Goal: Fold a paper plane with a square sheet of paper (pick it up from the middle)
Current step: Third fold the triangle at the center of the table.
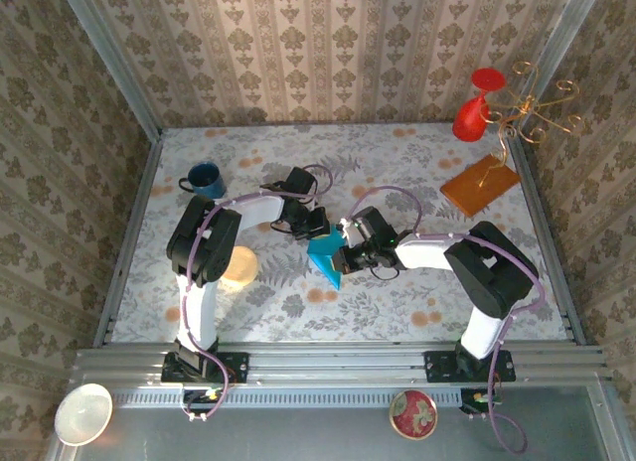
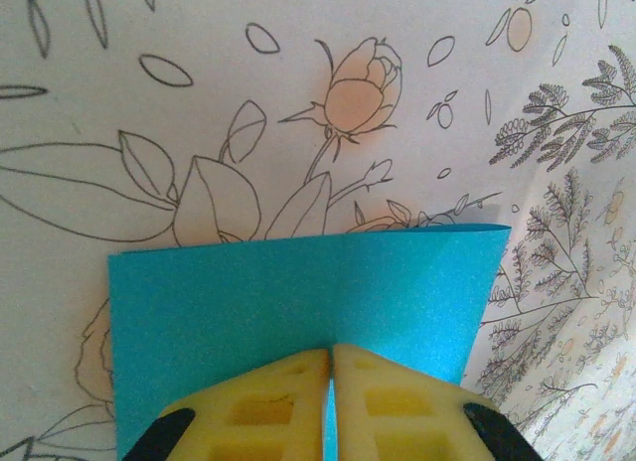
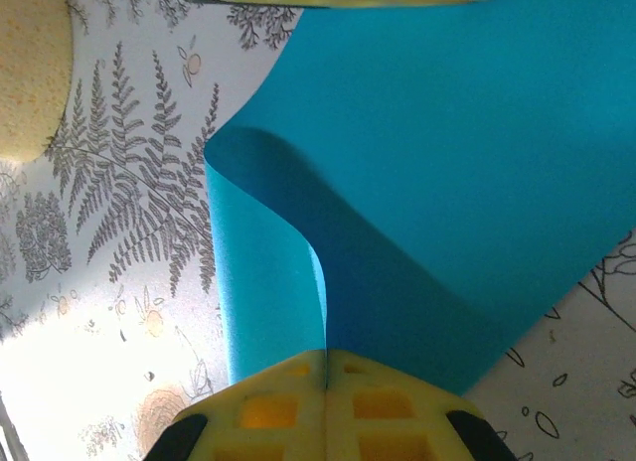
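The teal-blue square sheet of paper (image 1: 326, 254) is held above the middle of the table between both arms, bent into a fold. My left gripper (image 1: 316, 225) is shut on its upper edge; in the left wrist view the paper (image 2: 298, 312) spreads flat beyond the yellow fingers (image 2: 268, 406), pinched at the gripper (image 2: 331, 354). My right gripper (image 1: 350, 250) is shut on the opposite edge; in the right wrist view the sheet (image 3: 447, 163) curls in a loop away from the gripper (image 3: 326, 358).
A blue mug (image 1: 205, 179) stands at the back left. The orange-brown square sheet (image 1: 480, 185) lies at the back right beside a red vase (image 1: 474, 108) and a gold wire stand (image 1: 537, 108). A round yellow sponge (image 1: 238, 268) lies near the left arm.
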